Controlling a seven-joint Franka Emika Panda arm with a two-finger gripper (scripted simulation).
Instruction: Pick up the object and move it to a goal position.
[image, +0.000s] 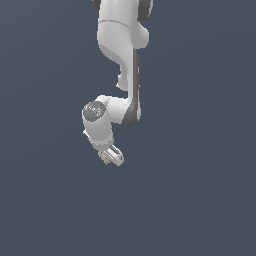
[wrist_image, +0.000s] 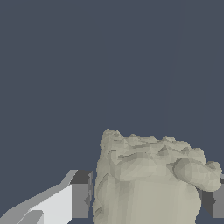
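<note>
In the exterior view we saw the white, jointed Panda arm (image: 119, 60) reaching down from the far side of the scene, its wrist bent toward the exterior view's left. At its tip the white two-fingered gripper (image: 111, 157) carried the tiny pale beige-tan lumpy chunk, the object (image: 104, 157), which showed just at the gripper's left edge against the plain dark slate ground (image: 200, 200). We could not tell from this view whether the chunk was lifted off the ground or resting on it.

In the wrist view the object (wrist_image: 148, 179) filled the space between the two fingers (wrist_image: 81, 194), one grey pad touching its side and the other pad partly hidden behind it. We read the jaws as closed onto the chunk, narrowed to its width.

We judged the grasp done and the carry in hand. No goal marker was visible, so the next move called for a steady transfer with the grip kept firm
</note>
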